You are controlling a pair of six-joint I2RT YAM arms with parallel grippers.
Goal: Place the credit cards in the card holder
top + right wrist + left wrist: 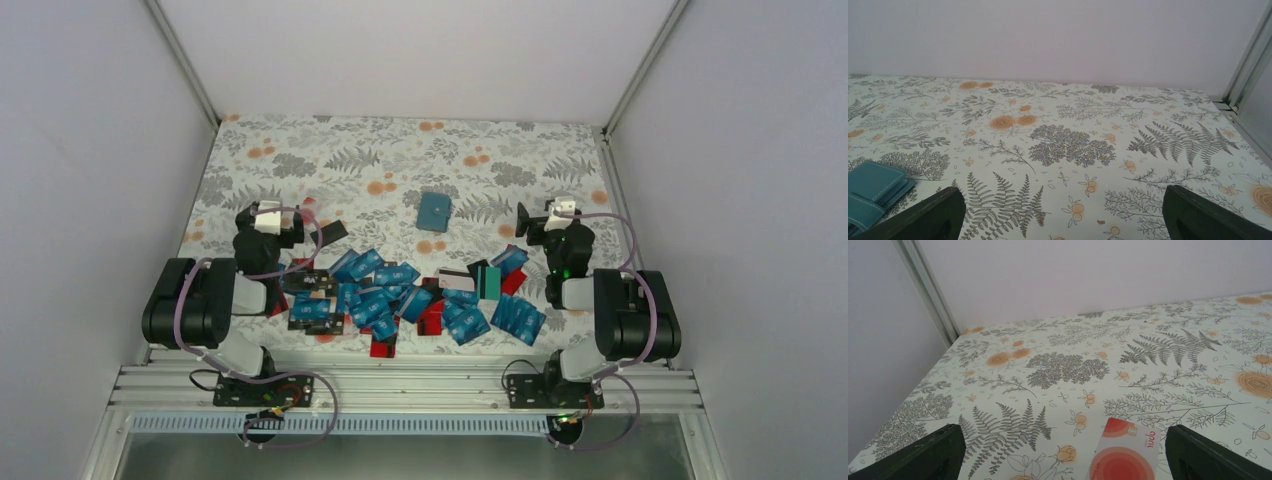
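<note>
Many credit cards, mostly blue, some red and black, one teal-green, lie in a loose heap near the table's front. The teal card holder lies closed beyond the heap at mid-table. It also shows at the left edge of the right wrist view. My left gripper is open and empty at the left of the heap. A red and white card lies on the cloth beyond its fingers. My right gripper is open and empty at the right, over bare cloth.
The table has a floral cloth and is enclosed by white walls at the back and both sides. A metal rail runs along the near edge by the arm bases.
</note>
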